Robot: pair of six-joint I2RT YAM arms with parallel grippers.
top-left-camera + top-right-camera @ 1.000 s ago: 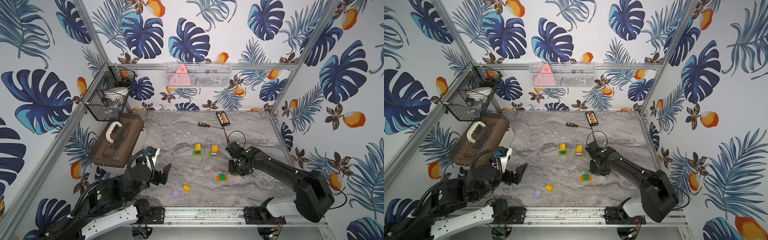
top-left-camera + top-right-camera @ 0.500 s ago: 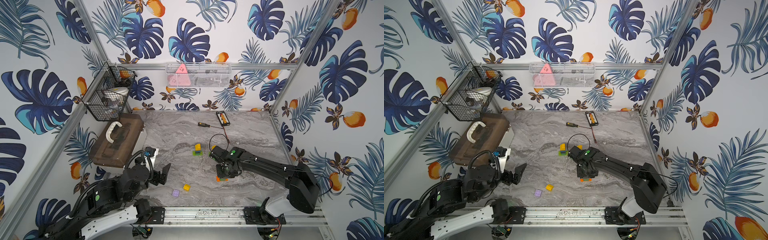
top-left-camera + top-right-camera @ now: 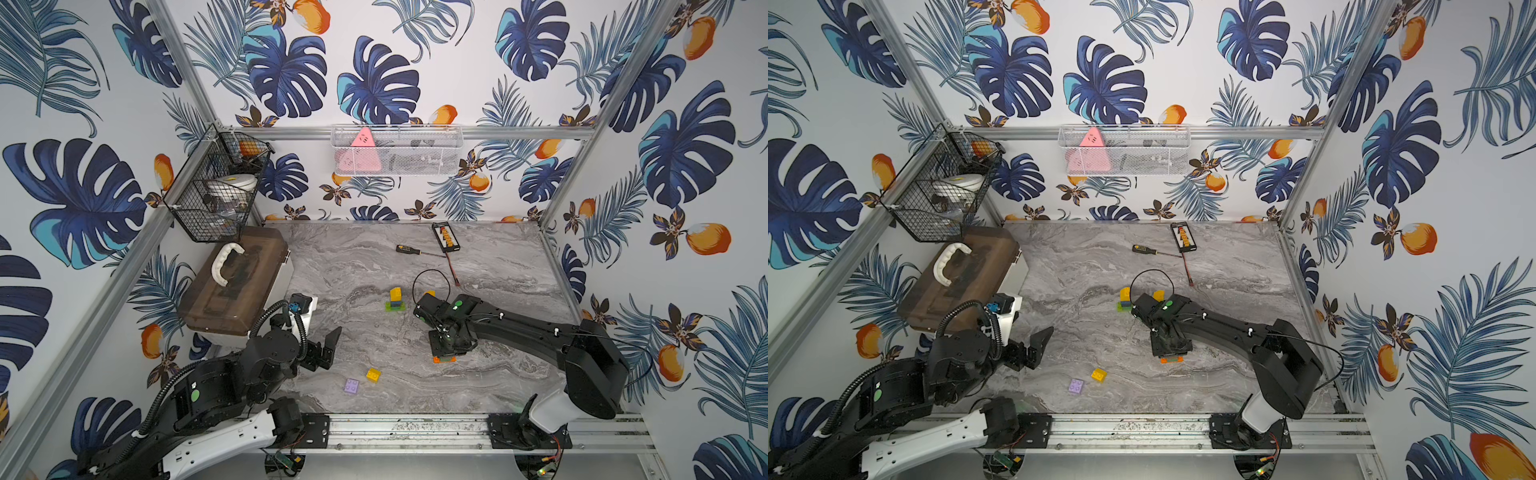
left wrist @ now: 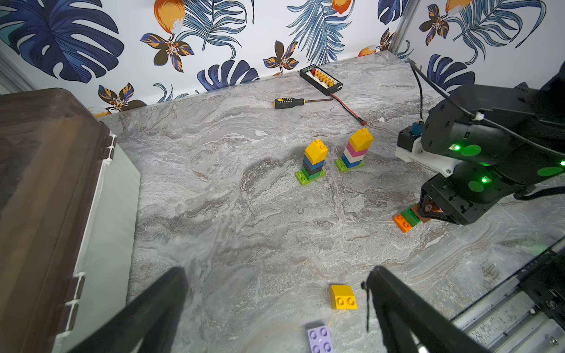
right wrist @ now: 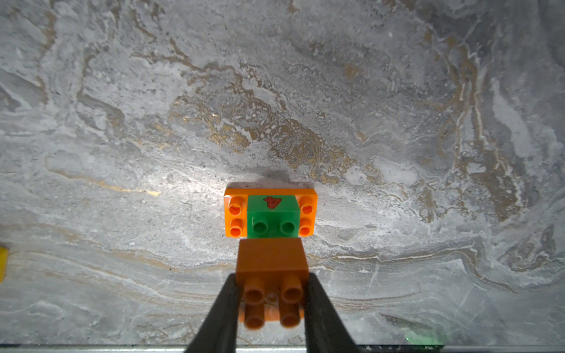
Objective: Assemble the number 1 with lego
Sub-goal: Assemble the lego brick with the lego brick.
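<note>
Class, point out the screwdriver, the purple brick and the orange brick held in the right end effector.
screwdriver (image 4: pixel 289 102): left wrist view, on its handle.
purple brick (image 4: pixel 320 337): left wrist view, on its studded top.
orange brick (image 5: pixel 272 261): right wrist view, on its smooth side face.

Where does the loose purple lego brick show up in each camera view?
Both top views: small purple studded plastic brick, low, left of centre.
Left wrist: nearest the camera, partly cut off.
Right wrist: not in it.
Shared landmark: the loose yellow plastic brick just beside it.
</note>
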